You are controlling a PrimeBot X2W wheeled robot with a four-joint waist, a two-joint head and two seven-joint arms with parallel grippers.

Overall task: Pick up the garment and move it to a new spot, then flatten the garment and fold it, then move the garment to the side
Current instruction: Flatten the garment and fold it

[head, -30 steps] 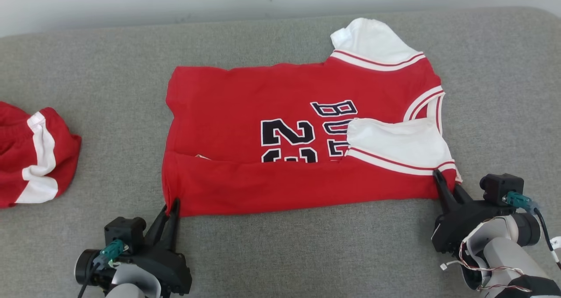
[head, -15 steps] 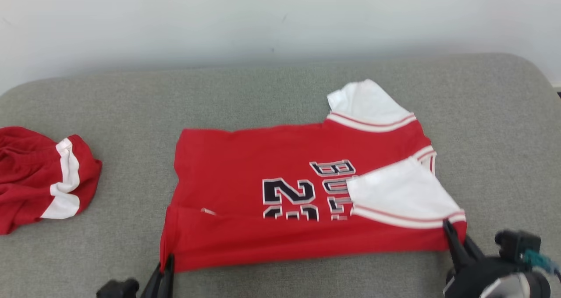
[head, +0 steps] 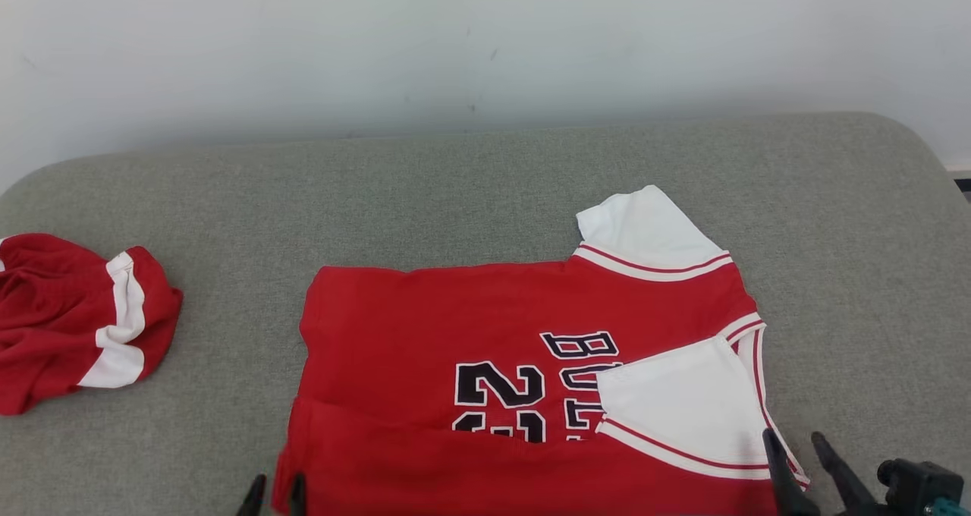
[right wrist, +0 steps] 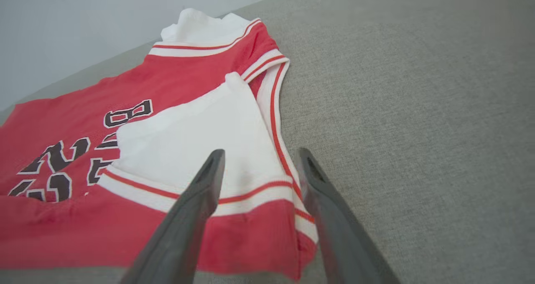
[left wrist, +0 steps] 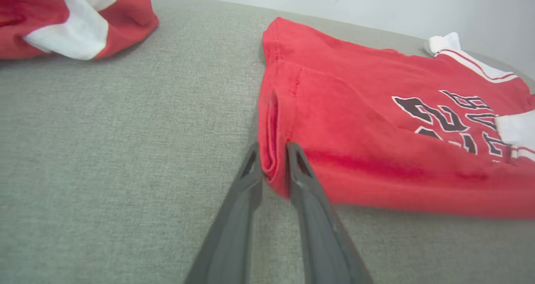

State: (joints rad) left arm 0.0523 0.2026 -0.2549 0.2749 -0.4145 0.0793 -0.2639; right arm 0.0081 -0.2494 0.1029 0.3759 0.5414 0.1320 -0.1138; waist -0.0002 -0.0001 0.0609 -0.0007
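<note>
The garment (head: 470,326) is a red jersey with white sleeves and dark lettering. It lies flat on the grey cushion (head: 455,190) with its near edge folded over. My left gripper (head: 274,495) is at its near left corner; in the left wrist view (left wrist: 272,154) the fingers stand slightly apart with the hem corner (left wrist: 271,129) lying loosely between them. My right gripper (head: 795,444) is open at the near right corner. In the right wrist view (right wrist: 260,156) its fingers straddle the folded white sleeve (right wrist: 188,138) and hover above the corner.
A bundle of red and white shorts (head: 68,319) lies at the cushion's far left, also seen as the shorts (left wrist: 62,21) in the left wrist view. A pale wall (head: 455,45) rises behind the cushion. Bare grey fabric lies to the right of the jersey.
The head camera has tilted up, so the whole picture has shifted down. Both grippers, shut on the jersey's near corners before, have parted their fingers. The jersey lies flat.
</note>
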